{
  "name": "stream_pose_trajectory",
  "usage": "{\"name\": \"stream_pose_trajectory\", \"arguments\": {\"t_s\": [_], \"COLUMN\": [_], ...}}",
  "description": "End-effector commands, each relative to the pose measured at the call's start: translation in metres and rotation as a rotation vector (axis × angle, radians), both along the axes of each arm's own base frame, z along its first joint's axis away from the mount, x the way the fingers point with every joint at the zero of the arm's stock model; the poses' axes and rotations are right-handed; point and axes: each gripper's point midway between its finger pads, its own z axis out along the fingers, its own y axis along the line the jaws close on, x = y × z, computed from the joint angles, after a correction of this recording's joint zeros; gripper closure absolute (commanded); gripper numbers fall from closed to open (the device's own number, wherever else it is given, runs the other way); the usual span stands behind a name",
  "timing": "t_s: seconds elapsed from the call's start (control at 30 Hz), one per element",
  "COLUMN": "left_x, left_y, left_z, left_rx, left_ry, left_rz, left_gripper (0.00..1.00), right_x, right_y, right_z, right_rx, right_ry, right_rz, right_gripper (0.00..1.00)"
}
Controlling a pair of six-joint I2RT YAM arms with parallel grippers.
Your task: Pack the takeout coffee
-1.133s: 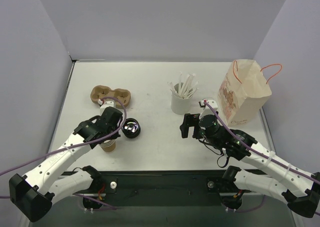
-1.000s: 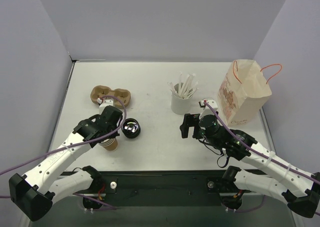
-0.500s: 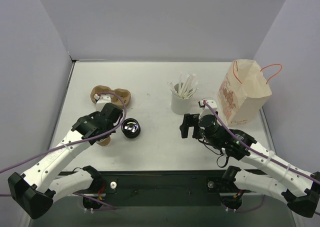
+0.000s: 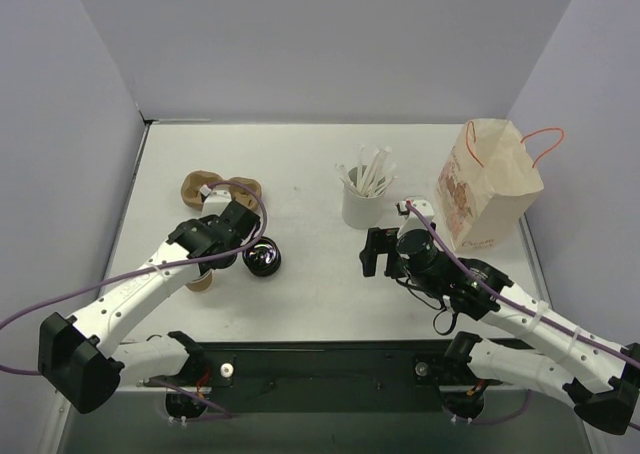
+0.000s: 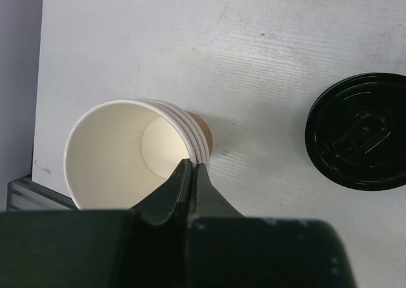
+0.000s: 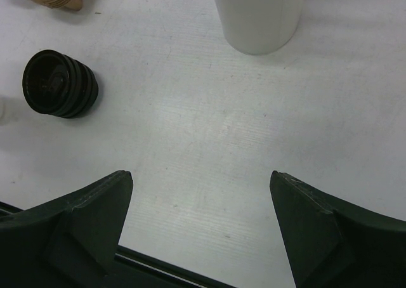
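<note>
Two tools: left tool [image 5: 191, 167] pinches the rim of nested lidless tan paper cups [image 5: 114, 155], probably to free one; right tool [image 6: 201, 174] hangs spread.

Pale lavender walls [image 4: 330, 44] are closing in a white table [image 4: 300, 164] on three sides, with soft, even light falling across its faintly scuffed top.

Paper cup stack [image 4: 204, 282]: largely hidden under left gripper [image 5: 190, 167] from above. Black lid stack [image 5: 358, 130]: just right of it, cropped by frame edge. White holder [image 6: 258, 15]: ahead of right gripper [image 6: 200, 177], top cropped.
</note>
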Motion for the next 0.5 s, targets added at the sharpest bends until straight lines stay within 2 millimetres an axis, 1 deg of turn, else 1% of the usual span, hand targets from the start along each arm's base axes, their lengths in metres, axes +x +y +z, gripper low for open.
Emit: {"name": "stream_pose_trajectory", "arguments": {"t_s": [0.0,0.03,0.1,0.13,0.2,0.27,0.43,0.47], "left_x": [0.015,0.013,0.010,0.009,0.007,0.006,0.008,0.008], "left_y": [-0.017,-0.020,-0.021,-0.019,-0.014,-0.013,-0.015,-0.014], "left_z": [0.023,0.019,0.014,0.012,0.007,0.005,0.007,0.008], "left_rx": [-0.096,-0.120,-0.127,-0.118,-0.094,-0.090,-0.094,-0.090], "left_ry": [-0.090,-0.082,-0.068,-0.066,-0.053,-0.040,-0.039,-0.041], "left_rz": [-0.028,-0.039,-0.042,-0.038,-0.032,-0.030,-0.034,-0.029], "left_gripper": [0.98,0.94,0.80,0.77,0.85,1.00,1.00,0.93], "right_x": [-0.001,-0.002,-0.002,-0.003,-0.003,-0.002,-0.003,-0.003], "right_y": [0.001,0.001,0.002,0.003,0.003,0.003,0.004,0.005], "right_z": [0.007,0.007,0.010,0.009,0.010,0.010,0.010,0.010], "right_rx": [0.016,0.016,0.021,0.021,0.022,0.020,0.016,0.015], "right_ry": [-0.009,-0.008,-0.008,-0.007,-0.009,-0.008,-0.007,-0.006], "right_rz": [0.005,0.010,0.020,0.023,0.026,0.026,0.035,0.036], "right_gripper": [0.05,0.05,0.05,0.05,0.05,0.05,0.05,0.05]}}
